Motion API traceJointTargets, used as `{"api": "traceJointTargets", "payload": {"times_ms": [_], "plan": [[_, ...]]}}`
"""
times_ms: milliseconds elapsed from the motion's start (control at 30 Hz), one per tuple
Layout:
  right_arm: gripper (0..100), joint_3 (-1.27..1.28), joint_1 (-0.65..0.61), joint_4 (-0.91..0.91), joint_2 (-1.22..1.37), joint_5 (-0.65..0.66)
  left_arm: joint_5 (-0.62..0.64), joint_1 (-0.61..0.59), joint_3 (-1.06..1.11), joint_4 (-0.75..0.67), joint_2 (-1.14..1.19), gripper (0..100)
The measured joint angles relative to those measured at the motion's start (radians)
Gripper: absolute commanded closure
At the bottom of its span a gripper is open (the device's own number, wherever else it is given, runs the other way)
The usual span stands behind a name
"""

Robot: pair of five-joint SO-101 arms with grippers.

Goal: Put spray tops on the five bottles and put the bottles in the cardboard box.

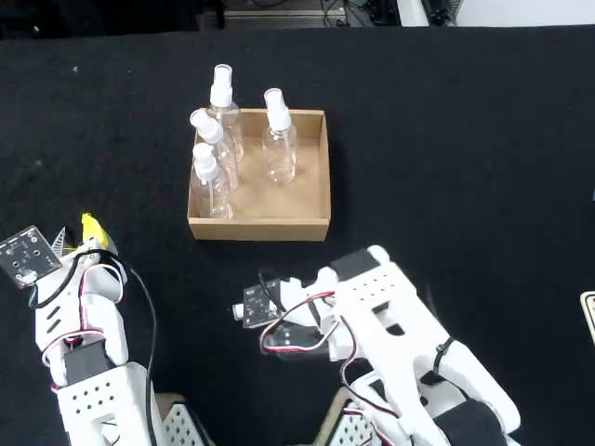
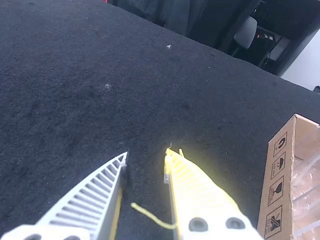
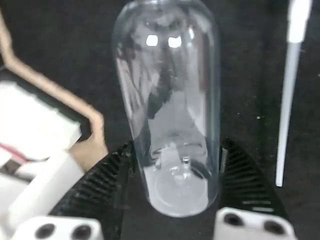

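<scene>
The right gripper (image 3: 176, 150) is part open around a clear plastic bottle (image 3: 167, 90), its two black ribbed jaws on opposite sides of the rounded body close to the base; the base faces back toward the wrist and the neck points away from it, out past what can be seen. Just beside this gripper, off one jaw, a white spray top (image 3: 292, 60) with a long thin dip tube lies on the black cloth-covered table (image 1: 465, 139), apart from the bottle.

The bottle looks empty and thin-walled, so it is probably very light and a little springy; a hard squeeze would likely dent it, and the smooth curved wall could slip or turn in the jaws. A hold low on the body seems sensible, since it leaves the neck free for the top; the top itself is best taken by its stout white head, not by the slender tube, which would likely bend.

The left gripper (image 2: 145, 155), one jaw taped yellow, stands narrowly parted with nothing between its jaws; ahead of it and to one side is a corner of the brown cardboard box (image 2: 280, 175).

Four capped clear bottles (image 1: 279, 149) stand upright in that box, which lies ahead of both grippers, so this one appears to be the last.
</scene>
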Motion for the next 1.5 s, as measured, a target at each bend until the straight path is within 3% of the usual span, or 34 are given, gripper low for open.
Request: {"api": "traceJointTargets", "payload": {"times_ms": [167,400,500,633,767,933,1033,1300,1500], "plan": [[98.7,0.035,0.000,-0.063,0.000,-0.064,0.000,0.000,0.000,0.000,0.000,90],[98.8,-0.002,0.002,0.009,0.000,-0.077,0.000,0.000,0.000,0.000,0.000,90],[98.8,-0.106,0.074,0.098,0.000,-0.077,0.000,0.000,0.000,0.000,0.000,90],[98.8,-0.278,0.285,0.183,0.000,-0.077,0.000,0.000,0.000,0.000,0.000,90],[98.8,-0.410,0.620,0.172,0.000,-0.077,0.000,0.000,0.000,0.000,0.000,90],[98.8,-0.391,1.031,-0.014,0.025,-0.135,0.000,0.000,0.000,0.000,0.000,90],[98.8,-0.336,1.181,-0.172,0.100,-0.245,0.000,0.000,0.000,0.000,0.000,90],[98.7,-0.328,1.214,-0.276,0.338,-0.494,0.000,0.000,0.000,0.000,0.000,90],[95.5,-0.428,1.108,-0.245,0.457,-0.661,0.000,0.000,0.000,0.000,0.000,90]]}}
